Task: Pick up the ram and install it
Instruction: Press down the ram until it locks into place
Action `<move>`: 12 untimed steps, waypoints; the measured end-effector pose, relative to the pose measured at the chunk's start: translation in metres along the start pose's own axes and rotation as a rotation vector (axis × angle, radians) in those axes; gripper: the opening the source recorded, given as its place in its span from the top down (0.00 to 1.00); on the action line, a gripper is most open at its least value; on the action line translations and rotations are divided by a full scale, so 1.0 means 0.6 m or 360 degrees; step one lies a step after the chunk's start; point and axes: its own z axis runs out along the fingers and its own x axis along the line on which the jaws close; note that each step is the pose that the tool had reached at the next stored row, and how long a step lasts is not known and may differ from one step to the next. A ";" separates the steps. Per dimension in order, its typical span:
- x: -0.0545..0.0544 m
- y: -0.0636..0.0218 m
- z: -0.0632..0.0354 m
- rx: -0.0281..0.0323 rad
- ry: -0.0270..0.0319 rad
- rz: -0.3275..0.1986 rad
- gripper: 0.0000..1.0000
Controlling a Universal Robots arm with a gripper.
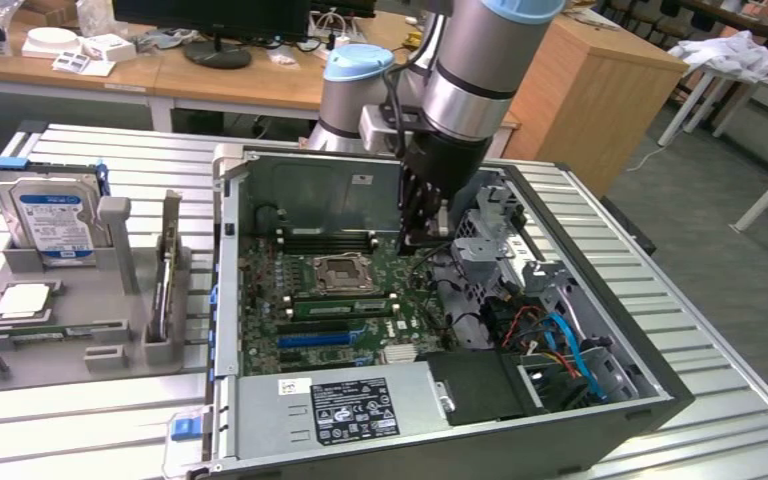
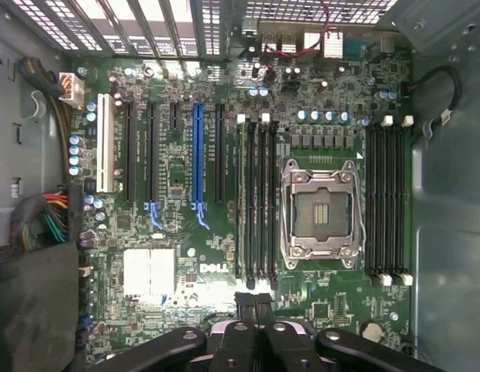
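- Exterior view's left, near that edge of the counter: gray holder carrying a hard drive upright at its far corner, a CPU chip lying flat in front of that, and a spare green stick on edge in a slot.
- Along the holder's edge nearest the case: tall narrow card standing on edge; kind impossible to tell.
- Middle of the counter: open computer case with the motherboard facing up and a power supply along the wall nearest the exterior camera.
- On the motherboard: task's ram, apparently standing in a memory slot just beside the CPU socket, on the side toward the expansion slots; latch position impossible to tell.
- Above the motherboard, apart from the ram: tool, closed right down, fingertips together, nothing gripped between them.
- Judged stage: stick in its slot, seating in question. For a good seat: level top edge, both end latches snapped in, any pressure straight down and even along the length, never slanted.
- Exterior view's right, inside the case: blue and orange cables near the tool's side, plus metal brackets just beside it; likely snags, so travel kept vertical and clear of them.
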 end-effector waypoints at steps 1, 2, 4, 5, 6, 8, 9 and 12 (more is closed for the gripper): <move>0.000 0.000 0.001 0.00000 -0.00001 0.0000 0.89; 0.000 0.000 0.002 0.00001 -0.00002 0.0000 0.89; 0.000 0.000 0.003 0.00001 -0.00001 0.0000 0.89; 0.000 0.000 0.004 0.00003 -0.00001 0.0000 0.89; 0.000 0.000 0.005 0.00003 -0.00001 0.0000 0.89; 0.000 0.000 0.006 0.00002 0.00000 0.0000 0.89; 0.000 0.000 0.007 0.00002 0.00000 0.0000 0.89; 0.001 0.000 0.009 0.00003 -0.00001 0.0000 0.89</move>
